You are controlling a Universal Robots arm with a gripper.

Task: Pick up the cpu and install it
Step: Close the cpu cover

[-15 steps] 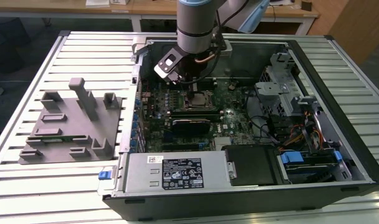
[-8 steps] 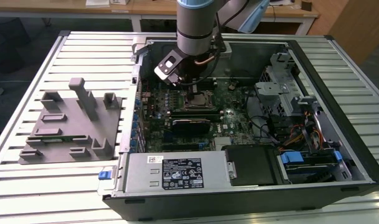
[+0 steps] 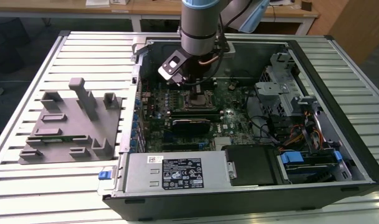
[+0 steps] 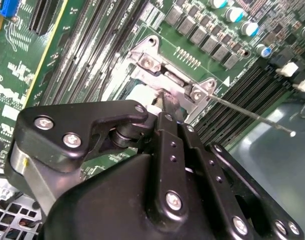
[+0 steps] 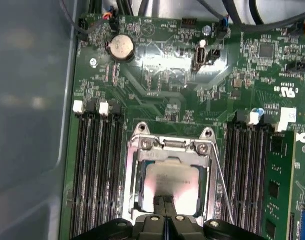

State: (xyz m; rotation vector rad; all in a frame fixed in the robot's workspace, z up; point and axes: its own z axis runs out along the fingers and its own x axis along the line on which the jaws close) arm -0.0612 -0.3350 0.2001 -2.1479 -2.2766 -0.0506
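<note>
I am holding my fingers (image 5: 159, 209) pressed flat together, with only a thin seam showing between them and nothing gripped. My gripper (image 5: 165, 201) is pointing tip-down at one edge of the cpu (image 5: 172, 179); I cannot tell whether the tips are touching it. The cpu is lying flat, silvery top up, inside the socket (image 5: 168, 145), and the socket's metal frame is showing along three of its sides. In the second wrist view the gripper (image 4: 168, 101) is standing at the frame's edge, with a pale patch of the cpu (image 4: 140, 95) showing just beside the tip. A thin wire lever (image 5: 221, 172) is running beside one side of the socket. Dark memory slots (image 5: 95, 165) are flanking the socket on both sides on the green board (image 5: 162, 75). In the exterior view the arm (image 3: 198, 23) is reaching down into the open case (image 3: 347, 140), over the socket (image 3: 200, 100) near the board's middle. A grey block (image 3: 68, 126) is sitting on the slatted table (image 3: 27, 186), to the exterior view's left of the case, well apart from my gripper.
</note>
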